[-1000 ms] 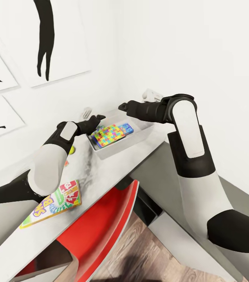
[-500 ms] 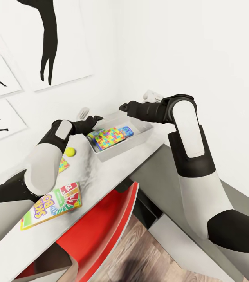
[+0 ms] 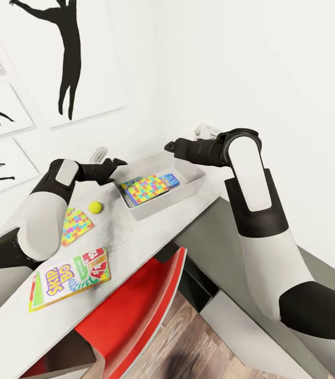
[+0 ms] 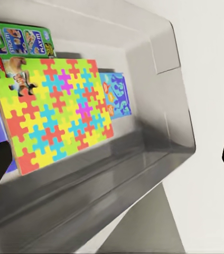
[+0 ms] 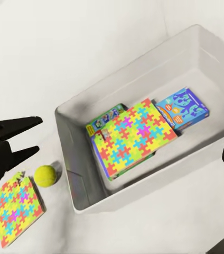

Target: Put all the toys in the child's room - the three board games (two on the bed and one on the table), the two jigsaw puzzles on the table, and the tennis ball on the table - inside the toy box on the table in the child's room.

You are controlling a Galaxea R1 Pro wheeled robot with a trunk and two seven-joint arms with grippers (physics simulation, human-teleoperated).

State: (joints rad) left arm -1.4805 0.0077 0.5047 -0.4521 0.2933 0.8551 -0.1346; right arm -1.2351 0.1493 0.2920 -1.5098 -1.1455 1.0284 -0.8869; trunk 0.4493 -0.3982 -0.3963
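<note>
Next pick judged to be the tennis ball [image 3: 95, 207]: best approached from straight above, closing gently across its middle so it cannot roll off the tabletop [image 3: 136, 231]. Left tool [image 3: 116, 164] open and empty, fingers spread, beside the toy box [image 3: 191, 184] rim; ball near, at about 7 o'clock from it, small puzzle [image 3: 76, 226] just past, SKIP-BO box [image 3: 70, 279] further toward 7. Right tool [image 3: 171, 147] at the box's far rim, apparently empty, opening unclear. Large puzzle [image 5: 130, 138] and two game boxes already inside.
</note>
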